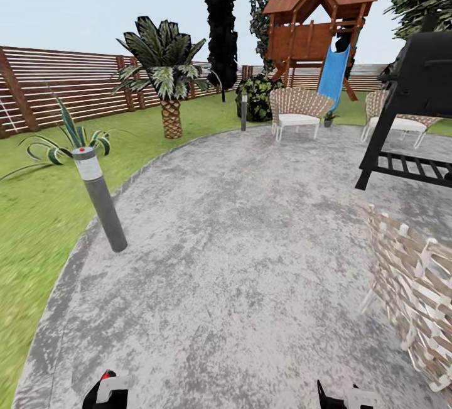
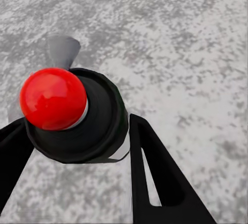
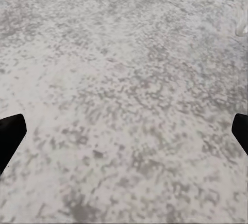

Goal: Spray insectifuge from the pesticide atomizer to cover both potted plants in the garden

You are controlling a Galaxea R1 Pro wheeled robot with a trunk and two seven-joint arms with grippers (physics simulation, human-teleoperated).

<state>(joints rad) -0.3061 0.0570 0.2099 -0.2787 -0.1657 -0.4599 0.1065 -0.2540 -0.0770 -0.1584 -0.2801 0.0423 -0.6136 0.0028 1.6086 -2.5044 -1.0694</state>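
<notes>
Left gripper (image 2: 77,141): its two dark fingers stand apart with a black cylinder capped by a red knob (image 2: 52,98) between them; whether they press on it I cannot tell.
Right gripper (image 3: 124,131): wide open, fingertips at the frame edges, nothing between them, bare patio (image 3: 124,79) beneath.
Spray bottle: the black cylinder with the red knob, between the left gripper's fingers.
Potted plants: one small pot (image 1: 328,119) sits far off by the wicker chair (image 1: 296,110), too small to identify.
Near obstacles: woven chair (image 1: 417,289) close on the right, path light post (image 1: 100,198) on the left.
Farther: black grill (image 1: 414,107), palm (image 1: 166,76), playset with slide (image 1: 320,38), fence (image 1: 56,85).
Judgement: still travelling; searching comes first.
</notes>
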